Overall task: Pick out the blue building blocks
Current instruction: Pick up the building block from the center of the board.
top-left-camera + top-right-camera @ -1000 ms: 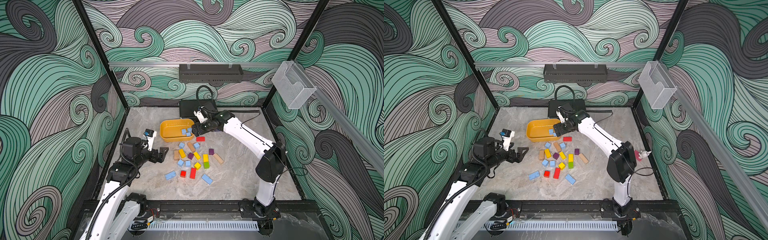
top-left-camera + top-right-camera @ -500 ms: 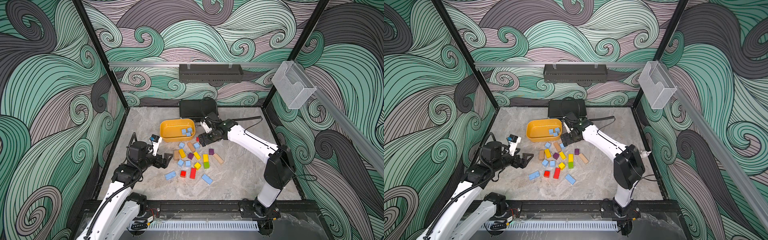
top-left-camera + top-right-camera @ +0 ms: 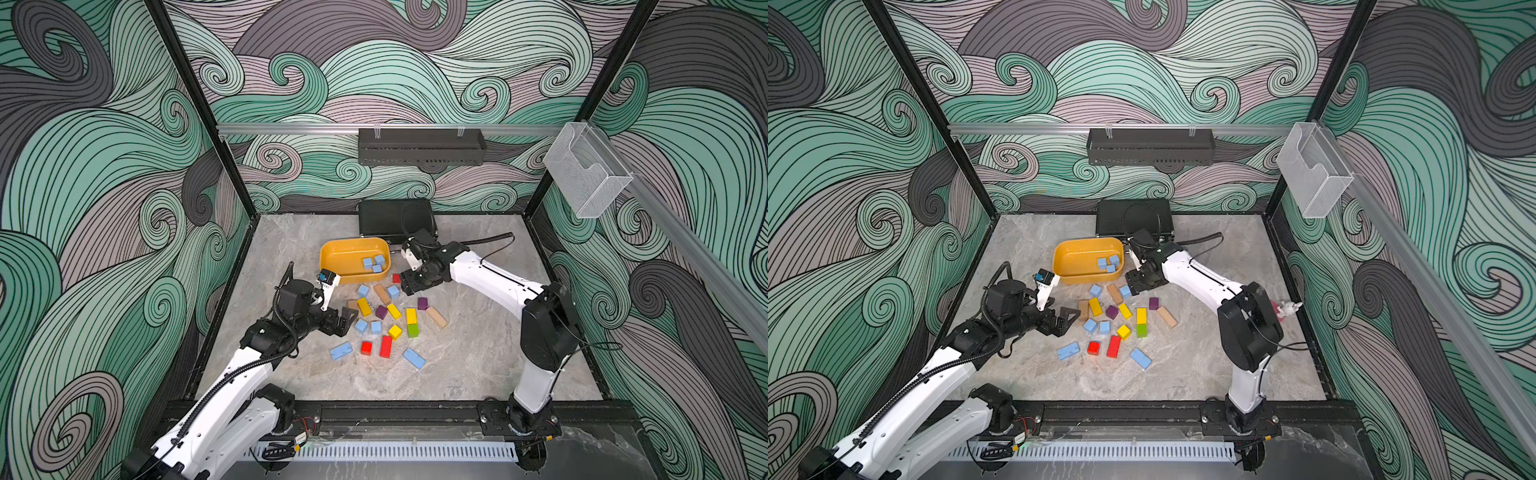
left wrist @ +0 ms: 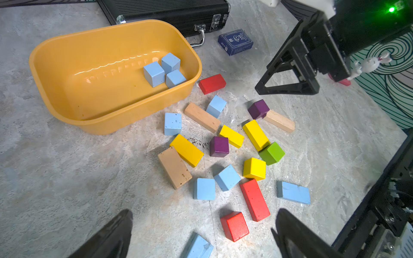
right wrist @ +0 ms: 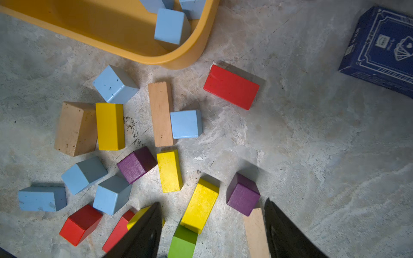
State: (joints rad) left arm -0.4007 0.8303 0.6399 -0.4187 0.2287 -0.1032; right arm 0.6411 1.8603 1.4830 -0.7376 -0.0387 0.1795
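Three blue building blocks point(image 3: 374, 264) lie in the yellow tub point(image 3: 353, 242), at its right end. Several more lie on the table among the coloured blocks, such as a cube point(image 3: 393, 291) point(image 5: 186, 124) against a tan brick and two long bricks point(image 3: 340, 350) point(image 3: 414, 358) at the near side. My right gripper point(image 3: 409, 284) point(image 5: 212, 202) hovers low just right of that cube, open, with nothing between its fingers. Open and holding nothing as well, my left gripper point(image 3: 347, 322) point(image 4: 203, 212) sits at the pile's left edge, next to two blue cubes point(image 3: 360, 325) point(image 4: 204, 188).
Red, yellow, purple, green and tan blocks point(image 3: 411, 316) are mixed in with the blue ones. A black case point(image 3: 395, 216) stands behind the tub, and a navy card box point(image 4: 235, 41) lies beside it. A small white rabbit figure point(image 3: 1287, 307) sits by the right wall.
My right gripper has left the spot over the tub and come down toward the blocks at the pile's far right. My left arm has moved right, up to the pile's edge.
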